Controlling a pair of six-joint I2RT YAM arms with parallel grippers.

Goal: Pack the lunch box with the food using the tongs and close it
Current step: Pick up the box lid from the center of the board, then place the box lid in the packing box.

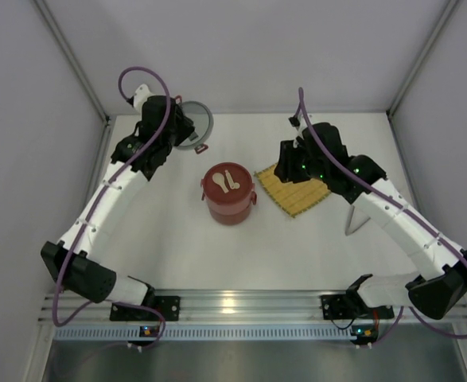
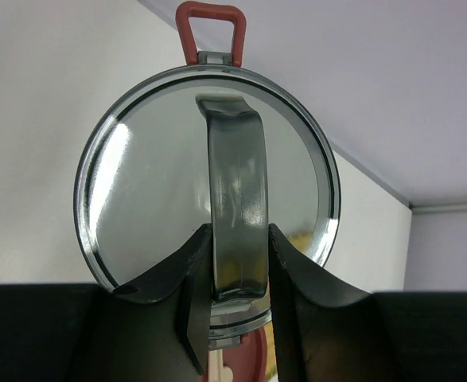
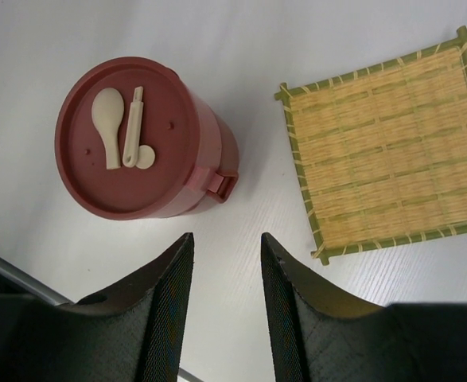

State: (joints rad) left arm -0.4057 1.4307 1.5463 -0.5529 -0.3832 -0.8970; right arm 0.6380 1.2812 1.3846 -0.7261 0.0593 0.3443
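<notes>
lunch box (image 3: 130, 135): sitting mid-tabletop (image 3: 241, 48), lid on, beige spoon (image 3: 108, 119) and stick (image 3: 135, 119) lying on it
clear lid (image 2: 153, 183): hanging back-left of lunch box, left pincer (image 2: 239, 232) clamping its strap (image 2: 237, 183)
right pincer (image 3: 227, 239): hovering just right of lunch box, half-wide, holding nothing
tongs (image 1: 352, 224): seemingly lying far right of lunch box, past mat (image 3: 384, 151)
food: not showing
step: probably unstacking; next needing the clear lid set down, tongs fetched

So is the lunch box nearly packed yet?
Doesn't look nearly done: no food shows on the yellow mat, and the maroon lunch box stands stacked with a spoon lying on top. In hand: the left gripper pinches the handle of a clear lid. Left to do: that lid probably gets set down, then the food packed and the box closed. The right gripper is open, holding nothing.
</notes>
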